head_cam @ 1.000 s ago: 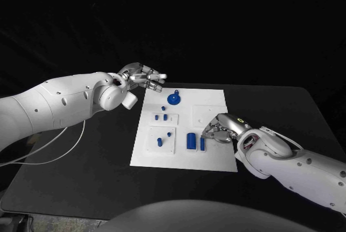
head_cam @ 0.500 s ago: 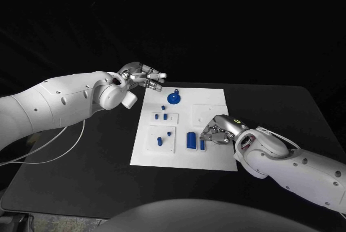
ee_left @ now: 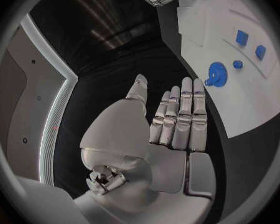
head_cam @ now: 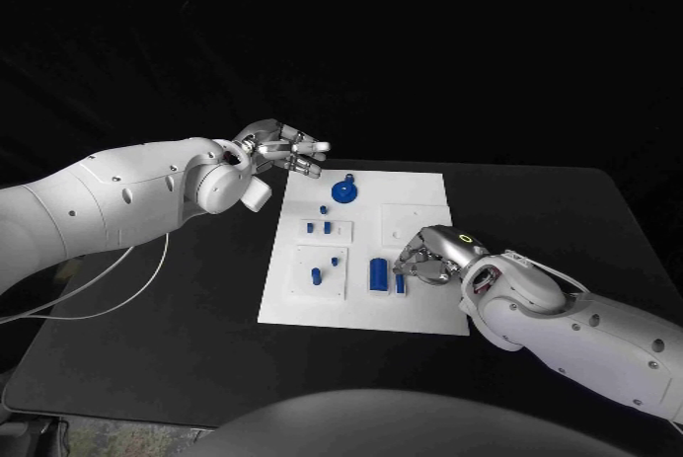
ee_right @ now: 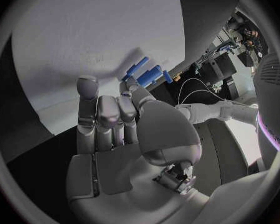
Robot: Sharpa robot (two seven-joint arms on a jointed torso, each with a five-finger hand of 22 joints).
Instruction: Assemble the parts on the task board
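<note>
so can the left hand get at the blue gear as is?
Probably yes. The left hand hangs open by the board's far corner, the gear lies just beside it, and nothing stands between them.

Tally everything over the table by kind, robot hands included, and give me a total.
Blue gear: 1
Smaller blue pieces: 7
White board: 1
Silver hands: 2, the left hand and the right hand
Total: 11

The task board [head_cam: 413, 195] lies mid-table [head_cam: 142, 348], with the parts [head_cam: 379, 274] on it.
</note>
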